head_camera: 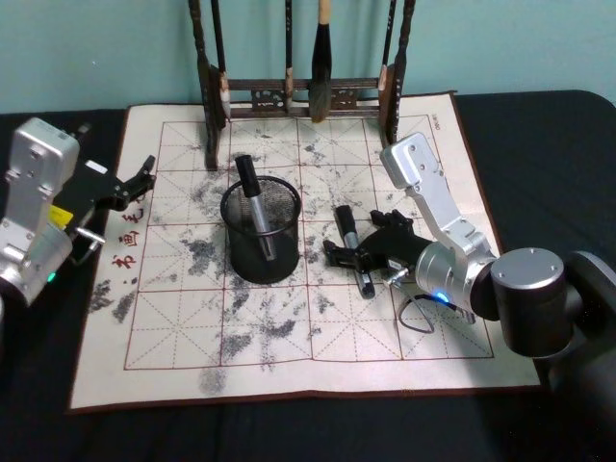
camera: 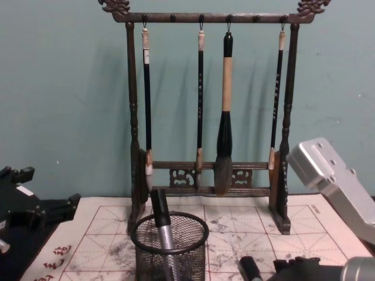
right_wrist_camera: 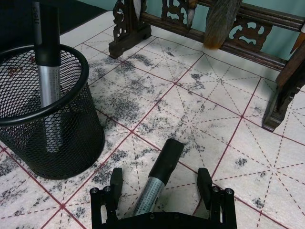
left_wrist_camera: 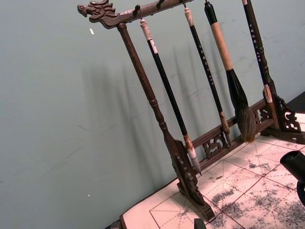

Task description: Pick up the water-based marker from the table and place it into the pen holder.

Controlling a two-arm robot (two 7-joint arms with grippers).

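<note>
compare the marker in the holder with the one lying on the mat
Pose: the standing marker leans cap up; the lying marker is flat on the mat.
Place: the standing marker sits inside the holder; the lying marker is to the holder's right, between the open fingers of the right tool.
Both have a black cap and a silver barrel.
The left tool is parked at the mat's left edge.
</note>
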